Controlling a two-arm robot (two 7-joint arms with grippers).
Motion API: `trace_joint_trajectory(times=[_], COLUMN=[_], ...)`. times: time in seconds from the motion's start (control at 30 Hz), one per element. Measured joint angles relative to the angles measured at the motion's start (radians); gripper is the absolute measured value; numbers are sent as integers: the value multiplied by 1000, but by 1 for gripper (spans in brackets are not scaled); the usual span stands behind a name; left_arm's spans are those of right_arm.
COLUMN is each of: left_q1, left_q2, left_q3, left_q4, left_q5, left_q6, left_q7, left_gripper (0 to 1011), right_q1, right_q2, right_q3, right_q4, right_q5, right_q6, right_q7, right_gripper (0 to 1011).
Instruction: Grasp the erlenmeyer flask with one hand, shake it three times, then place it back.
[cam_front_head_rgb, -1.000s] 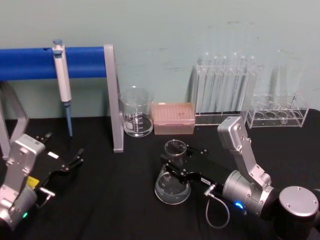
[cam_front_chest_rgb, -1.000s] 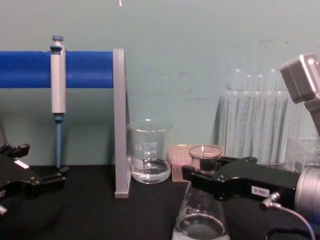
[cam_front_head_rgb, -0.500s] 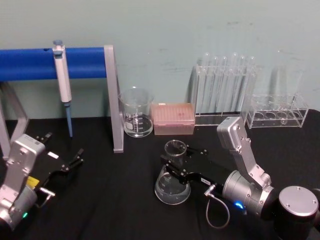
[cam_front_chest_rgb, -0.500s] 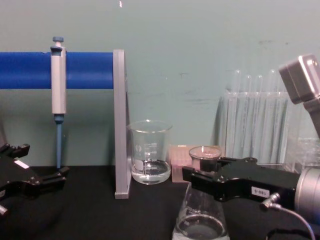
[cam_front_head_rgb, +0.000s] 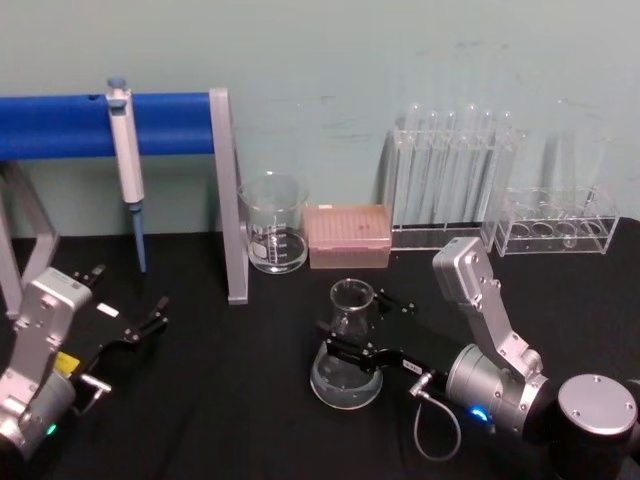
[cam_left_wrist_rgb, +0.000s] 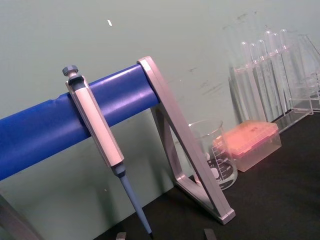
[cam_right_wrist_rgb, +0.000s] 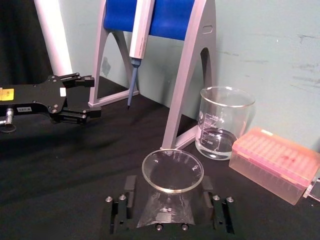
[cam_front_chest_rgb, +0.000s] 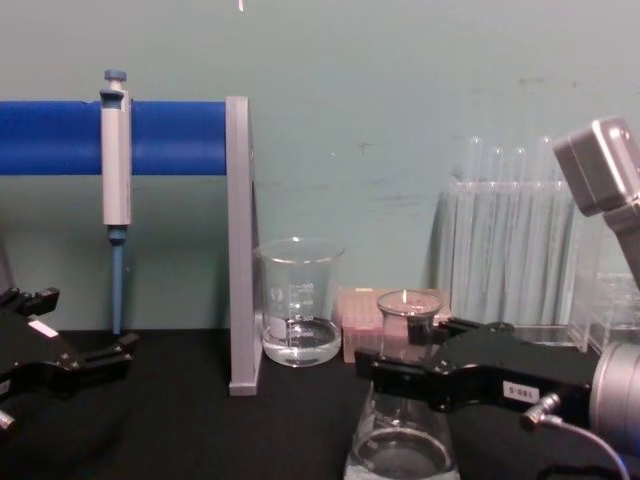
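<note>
Black bench (cam_front_head_rgb: 230, 400) with a blue-barred stand (cam_front_head_rgb: 225, 190) at far left carrying a hanging pipette (cam_front_head_rgb: 124, 165), and a glass beaker (cam_front_head_rgb: 272, 225) and pink tip box (cam_front_head_rgb: 346, 236) just right of it. Right hand (cam_front_head_rgb: 352, 326) reaching in from the right, jaws opening around the neck of the erlenmeyer flask (cam_front_head_rgb: 347, 372), upright at bench centre, near side. Left hand (cam_front_head_rgb: 130, 310) parked at near left, jaws apart, holding nothing.
</note>
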Motion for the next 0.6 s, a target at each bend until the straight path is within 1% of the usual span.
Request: trace_joint_trajectory(times=[0.1, 0.2, 0.27, 0.3, 0.6], left_q1=[0, 0, 0, 0, 0], left_q2=[0, 0, 0, 0, 0], left_q3=[0, 0, 0, 0, 0], left_q4=[0, 0, 0, 0, 0], left_q5=[0, 0, 0, 0, 0], left_q6=[0, 0, 0, 0, 0], left_q7=[0, 0, 0, 0, 0], left_gripper=[1001, 1001, 1001, 1001, 1001], right_q1=[0, 0, 0, 0, 0], right_q2=[0, 0, 0, 0, 0], right_q3=[0, 0, 1, 1, 1], right_q4=[0, 0, -1, -1, -1], right_q5=[0, 1, 1, 1, 2], right_q6=[-1, -1, -1, -1, -2], right_q7=[0, 0, 0, 0, 0], right_gripper=[824, 929, 961, 1002, 1000])
